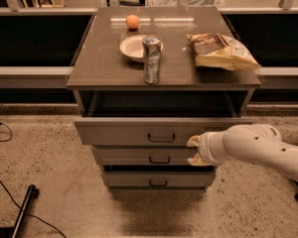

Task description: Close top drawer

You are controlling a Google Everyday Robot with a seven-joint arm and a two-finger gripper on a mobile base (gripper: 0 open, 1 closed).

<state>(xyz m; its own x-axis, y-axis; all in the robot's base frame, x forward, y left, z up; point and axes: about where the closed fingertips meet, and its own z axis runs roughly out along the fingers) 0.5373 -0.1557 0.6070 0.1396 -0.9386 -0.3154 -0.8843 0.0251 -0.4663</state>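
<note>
Top drawer (119, 132), at frame centre, stands pulled out from the cabinet (114, 71), with its dark cavity exposed beneath the top. Closing is not yet done, and the whole inward push appears to remain. The gripper (193, 151), centre right, has its fingers spread and holds nothing. It lies by the drawer front's lower right edge, right of the handle (161, 137). Whether it touches the front cannot be told.
</note>
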